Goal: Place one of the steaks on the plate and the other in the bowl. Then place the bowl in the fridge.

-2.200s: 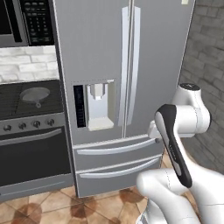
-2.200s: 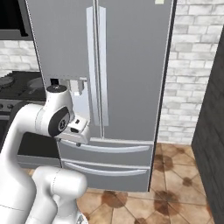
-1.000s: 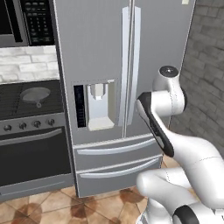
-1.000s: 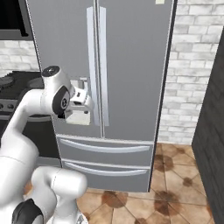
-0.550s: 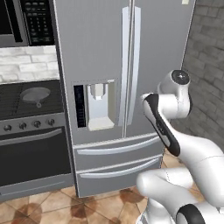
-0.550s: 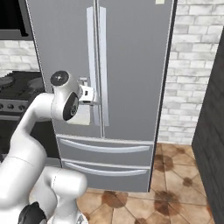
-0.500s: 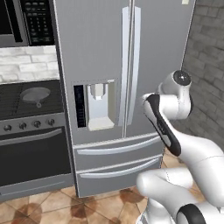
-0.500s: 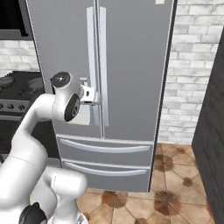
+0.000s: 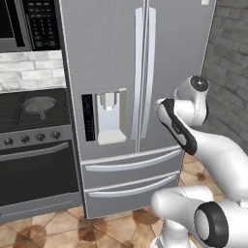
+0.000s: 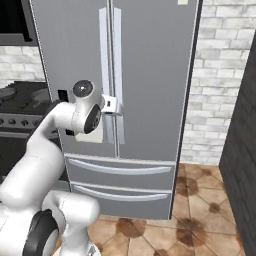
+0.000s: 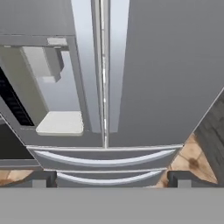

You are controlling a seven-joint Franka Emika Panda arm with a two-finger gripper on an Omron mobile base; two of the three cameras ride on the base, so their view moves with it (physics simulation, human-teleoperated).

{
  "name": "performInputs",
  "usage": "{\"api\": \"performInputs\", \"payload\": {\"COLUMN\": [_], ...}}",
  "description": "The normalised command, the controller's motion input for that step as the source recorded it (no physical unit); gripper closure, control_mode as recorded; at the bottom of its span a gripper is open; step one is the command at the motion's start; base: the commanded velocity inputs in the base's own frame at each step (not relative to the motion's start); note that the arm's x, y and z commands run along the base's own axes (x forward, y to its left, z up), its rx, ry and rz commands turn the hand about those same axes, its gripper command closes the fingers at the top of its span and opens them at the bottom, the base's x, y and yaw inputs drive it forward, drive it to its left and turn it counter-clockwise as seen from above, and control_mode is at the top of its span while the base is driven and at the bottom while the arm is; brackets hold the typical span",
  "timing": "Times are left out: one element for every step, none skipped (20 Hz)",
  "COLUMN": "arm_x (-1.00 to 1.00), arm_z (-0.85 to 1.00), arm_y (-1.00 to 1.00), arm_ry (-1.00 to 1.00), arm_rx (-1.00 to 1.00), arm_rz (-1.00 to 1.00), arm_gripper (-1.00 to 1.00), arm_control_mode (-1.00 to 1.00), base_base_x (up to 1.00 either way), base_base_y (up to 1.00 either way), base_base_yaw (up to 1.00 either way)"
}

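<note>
The fridge (image 9: 140, 97) stands upright, its long axis vertical, both doors shut and facing the robot, with the stove (image 9: 29, 145) on its left. The pincer (image 11: 105, 177), tips spread wide apart, is held close in front of the two vertical door handles (image 10: 112, 75), level with the water dispenser (image 9: 109, 116).

No text, label or number is legible.

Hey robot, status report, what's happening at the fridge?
Gripper open, empty, facing door handles. Fridge shut, both doors and drawers. Nothing blocking.
</note>
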Motion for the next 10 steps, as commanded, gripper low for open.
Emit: {"api": "performInputs", "payload": {"arm_x": [0.61, 0.61, 0.64, 0.58, 0.55, 0.53, 0.58, 0.65, 0.62, 0.59], "arm_z": [0.00, 0.00, 0.00, 0.00, -0.02, -0.03, 0.00, 0.00, -0.01, -0.05], "arm_y": [0.00, 0.00, -0.02, -0.09, -0.07, -0.06, -0.01, 0.00, 0.00, 0.00], "arm_ry": [0.04, 0.02, 0.04, 0.01, 0.00, -0.01, -0.15, -0.18, -0.17, -0.14], "arm_rx": [0.00, 0.00, 0.00, 0.00, 0.00, 0.01, 0.06, 0.08, 0.07, 0.03], "arm_rz": [-0.09, -0.05, -0.01, 0.00, 0.00, 0.00, 0.00, 0.00, 0.00, 0.00], "arm_gripper": [-1.00, -1.00, -1.00, -1.00, -1.00, -1.00, -1.00, -1.00, -1.00, -1.00], "arm_control_mode": [-1.00, -1.00, -1.00, -1.00, -1.00, -1.00, -1.00, -1.00, -1.00, -1.00], "base_base_x": [0.00, 0.00, 0.00, 0.00, 0.00, 0.00, 0.00, 0.00, 0.00, 0.00], "base_base_y": [0.00, 0.00, 0.00, 0.00, 0.00, 0.00, 0.00, 0.00, 0.00, 0.00], "base_base_yaw": [0.00, 0.00, 0.00, 0.00, 0.00, 0.00, 0.00, 0.00, 0.00, 0.00]}}
